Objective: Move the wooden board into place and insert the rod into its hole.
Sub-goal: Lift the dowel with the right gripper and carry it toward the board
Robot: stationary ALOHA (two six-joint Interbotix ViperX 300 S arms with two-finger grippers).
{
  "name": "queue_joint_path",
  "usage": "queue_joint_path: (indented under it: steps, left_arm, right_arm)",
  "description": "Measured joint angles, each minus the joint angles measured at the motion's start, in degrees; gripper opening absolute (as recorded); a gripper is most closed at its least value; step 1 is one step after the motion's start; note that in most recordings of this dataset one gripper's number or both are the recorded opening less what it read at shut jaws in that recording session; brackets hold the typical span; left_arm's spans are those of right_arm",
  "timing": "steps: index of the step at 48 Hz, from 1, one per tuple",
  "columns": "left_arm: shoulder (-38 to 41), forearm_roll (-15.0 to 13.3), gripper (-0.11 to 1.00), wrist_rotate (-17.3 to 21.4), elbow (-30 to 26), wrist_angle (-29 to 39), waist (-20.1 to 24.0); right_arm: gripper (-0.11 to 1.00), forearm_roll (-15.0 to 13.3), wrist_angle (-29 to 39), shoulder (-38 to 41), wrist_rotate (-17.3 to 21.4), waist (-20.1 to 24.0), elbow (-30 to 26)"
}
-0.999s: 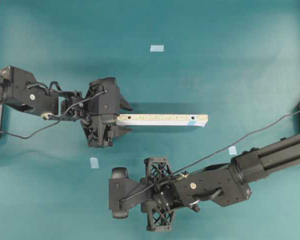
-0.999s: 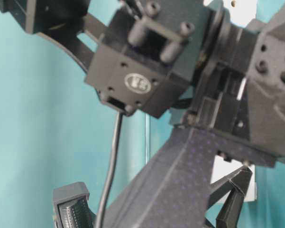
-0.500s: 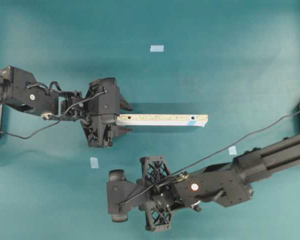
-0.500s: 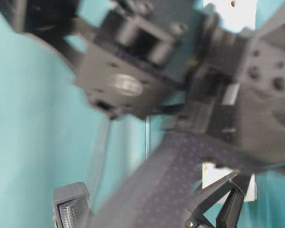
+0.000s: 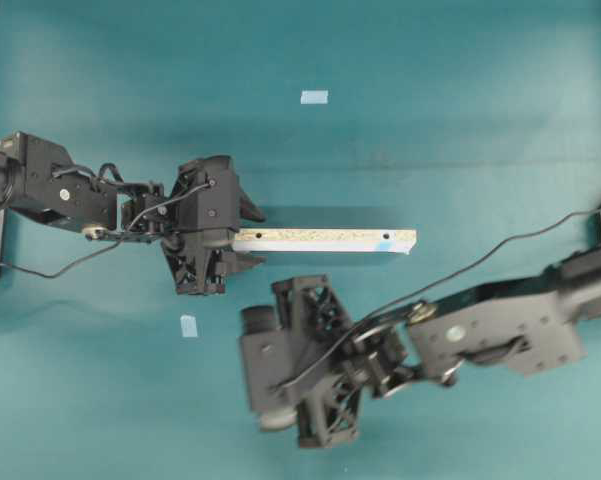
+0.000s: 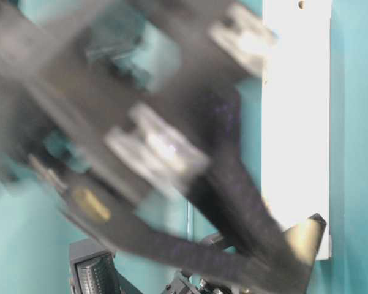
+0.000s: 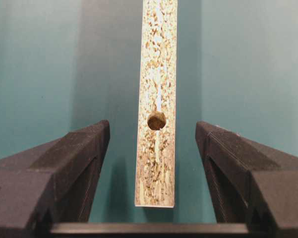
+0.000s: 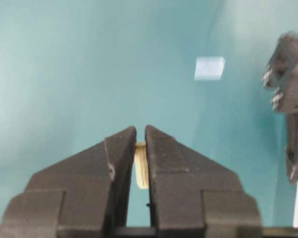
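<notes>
Rod (image 8: 141, 164): upright, lower centre of right wrist view, pinched between the right gripper's (image 8: 140, 136) fingers. Board (image 7: 157, 99): on edge on the table, centre of left wrist view, its end between the left gripper's (image 7: 153, 134) spread fingers, touching neither.

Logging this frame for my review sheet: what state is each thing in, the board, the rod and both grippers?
wooden board: lying level on its long side, speckled edge up, holes empty, one end between the left jaws.
rod: pinched between the right gripper's fingers, off the table, not yet inserted.
left gripper: open, jaws either side of the board's end, gaps showing.
right gripper: shut on the rod, away from the board.
</notes>
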Motion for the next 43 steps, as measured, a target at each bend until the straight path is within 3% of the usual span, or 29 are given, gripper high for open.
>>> queue_joint_path:
  steps: [12,24,43]
  left_arm:
    - [0.1,0.0,0.64,0.1,0.1,-0.1,0.0]
    - [0.1,0.0,0.28,0.1,0.4,0.0,0.0]
    - [1.2,0.0,0.26,0.1,0.0,-0.2,0.0]
  right_arm:
    - [0.09,-0.3,-7.2,-6.8,0.0,-3.2,8.4]
    - [0.09,-0.4,-8.0,-12.8,-0.4,-6.2,15.0]
    - [0.09,-1.3,-8.2,-18.2,-0.5,-10.3,21.9]
